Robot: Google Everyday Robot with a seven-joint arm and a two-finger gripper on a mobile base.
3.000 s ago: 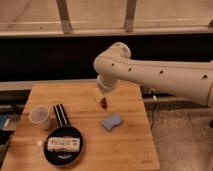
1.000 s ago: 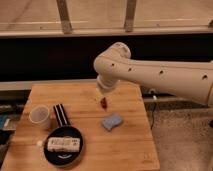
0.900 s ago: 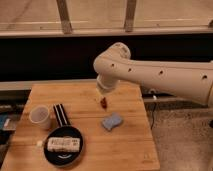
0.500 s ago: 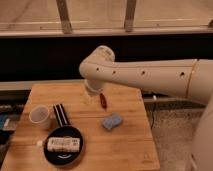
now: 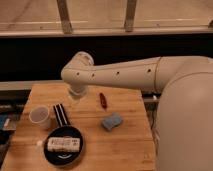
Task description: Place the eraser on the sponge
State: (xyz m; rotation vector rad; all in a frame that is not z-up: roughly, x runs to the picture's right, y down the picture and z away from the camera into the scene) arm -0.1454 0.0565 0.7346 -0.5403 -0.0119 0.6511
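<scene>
End effector point(image 5: 75, 98) hangs near narrow black striped eraser block point(image 5: 61, 114), grip state untellable; light blue soft sponge point(image 5: 112, 122) lies apart

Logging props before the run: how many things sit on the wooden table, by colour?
Black: 2 (eraser, round dish)
White: 3 (cup, speckled bar in the dish, small object left of the dish)
Light blue: 1 (sponge)
Red: 1 (small red object)
Total: 7
The gripper, not counted, hangs over the table between eraser and small red object.
</scene>
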